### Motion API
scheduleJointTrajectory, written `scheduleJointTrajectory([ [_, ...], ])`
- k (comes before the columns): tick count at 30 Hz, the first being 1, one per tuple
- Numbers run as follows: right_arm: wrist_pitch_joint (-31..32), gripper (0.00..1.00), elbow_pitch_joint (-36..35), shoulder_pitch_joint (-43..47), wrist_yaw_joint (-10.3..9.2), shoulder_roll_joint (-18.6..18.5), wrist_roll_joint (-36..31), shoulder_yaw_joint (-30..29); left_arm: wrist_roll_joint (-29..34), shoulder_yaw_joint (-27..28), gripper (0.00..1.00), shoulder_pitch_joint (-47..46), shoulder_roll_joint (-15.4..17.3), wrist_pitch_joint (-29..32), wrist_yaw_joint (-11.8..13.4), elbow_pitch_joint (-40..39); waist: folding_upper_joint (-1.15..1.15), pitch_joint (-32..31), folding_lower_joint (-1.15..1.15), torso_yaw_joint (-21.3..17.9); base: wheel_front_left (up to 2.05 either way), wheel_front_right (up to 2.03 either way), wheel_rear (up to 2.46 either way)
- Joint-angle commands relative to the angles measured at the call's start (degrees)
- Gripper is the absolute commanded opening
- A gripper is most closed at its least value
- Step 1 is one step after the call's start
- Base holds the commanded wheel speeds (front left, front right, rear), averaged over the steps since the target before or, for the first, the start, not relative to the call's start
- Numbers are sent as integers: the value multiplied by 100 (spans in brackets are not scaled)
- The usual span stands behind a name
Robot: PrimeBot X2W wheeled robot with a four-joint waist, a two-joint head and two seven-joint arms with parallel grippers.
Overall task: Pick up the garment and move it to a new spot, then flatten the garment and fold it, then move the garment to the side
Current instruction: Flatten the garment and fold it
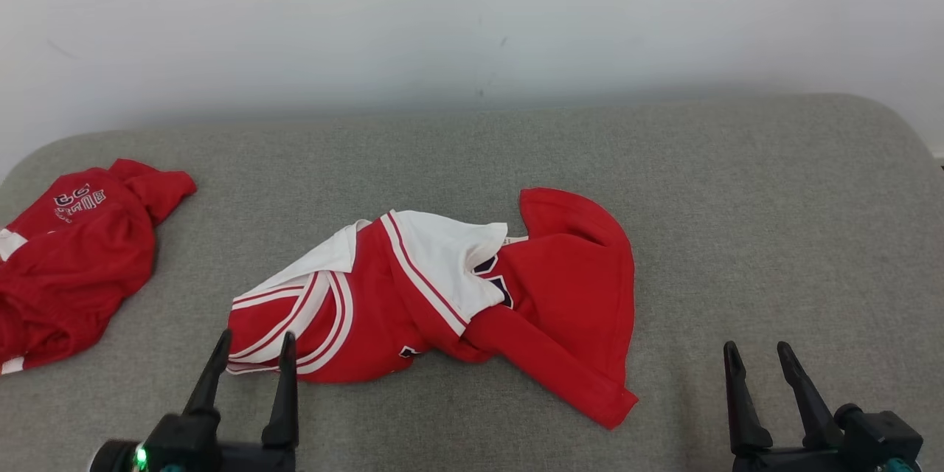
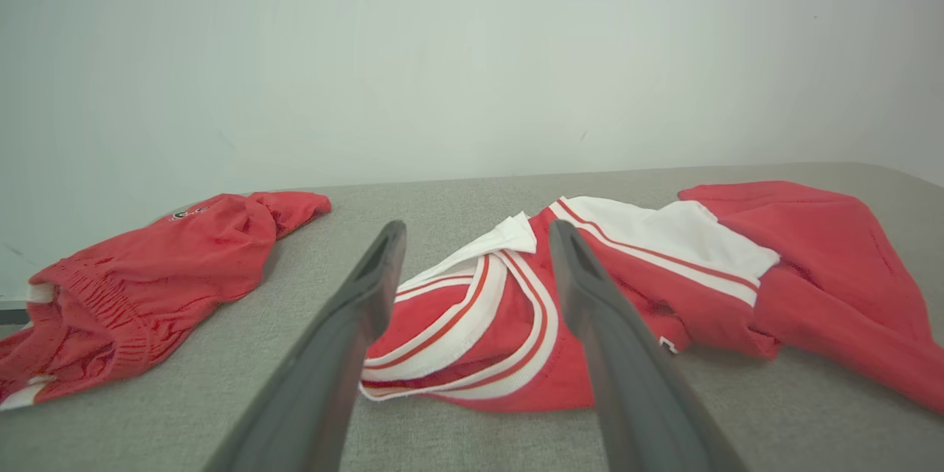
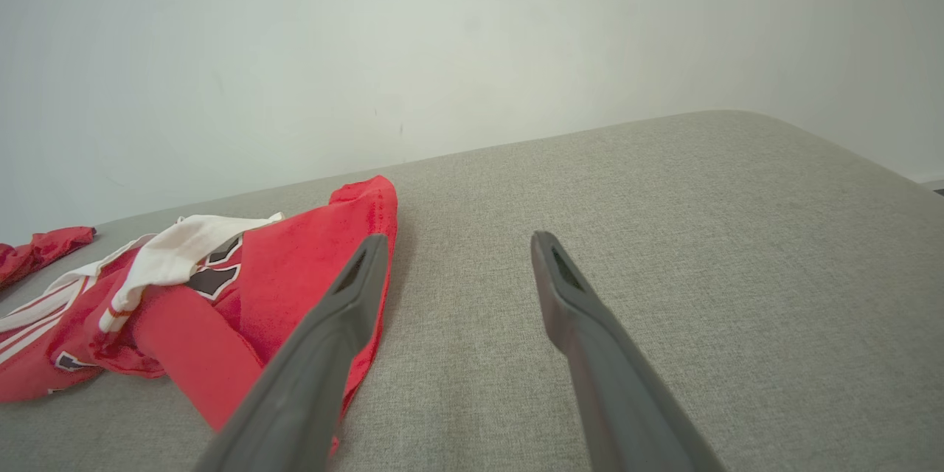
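A crumpled red garment [image 1: 560, 295] with white panels and striped trim lies in the middle of the grey padded surface [image 1: 774, 221]. In the left wrist view the garment [image 2: 472, 324] spreads out just beyond my fingers, its striped hem nearest. My left gripper [image 1: 254, 343] stands open at the lower left, its tips at the garment's striped hem, nothing between the fingers. To the lower right my right gripper [image 1: 756, 352] is open too, over bare surface to the right of the garment [image 3: 295, 273]. Both hold nothing.
A second red garment [image 1: 74, 258] with printed lettering lies bunched at the surface's left edge, also visible in the left wrist view [image 2: 147, 287]. A pale wall [image 1: 472, 22] rises directly behind the surface. The surface's right corner is rounded.
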Motion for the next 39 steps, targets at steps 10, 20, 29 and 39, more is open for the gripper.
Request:
scheduleJointTrajectory([
  [10,0,100,85,-339,-13,96,30,51,-87,-780,100,-1899,250,149,-128,830,0,539,0,-496,0,0,0],
  [20,0,100,134,-522,-13,214,36,-1,-672,-2041,100,-3284,554,846,-113,1780,0,899,0,-953,0,0,0],
  [29,0,100,148,-607,-13,265,-25,6,-1261,-3035,100,-3837,804,1535,-113,2502,0,987,0,-1149,0,0,0],
  [39,0,100,133,-611,-13,230,-23,-26,-1584,-3417,0,-3978,814,1475,-113,3187,0,965,0,-1244,0,0,0],
])
